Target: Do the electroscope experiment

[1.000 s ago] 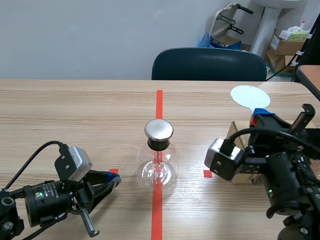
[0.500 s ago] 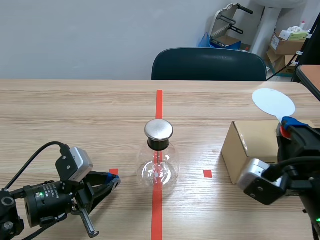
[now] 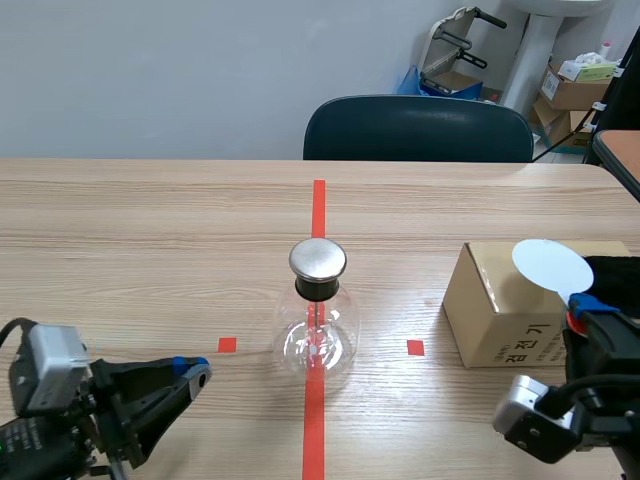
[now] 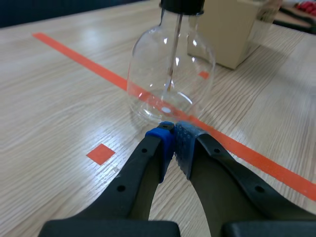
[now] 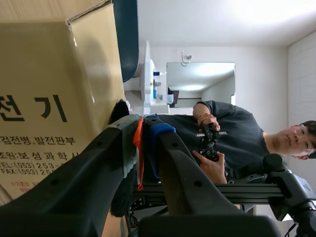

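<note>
At lower right, the right gripper (image 3: 584, 304) is pinching a white round paddle (image 3: 549, 265). At lower left, the left gripper (image 3: 192, 370) is sitting closed and empty. An overshoot could topple the metal-capped clear glass flask (image 3: 318, 320).

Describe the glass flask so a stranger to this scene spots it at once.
On the wooden table, follow the long red tape line. The flask stands on it: clear round glass, black neck, shiny metal cap, unlike the brown box.
</note>
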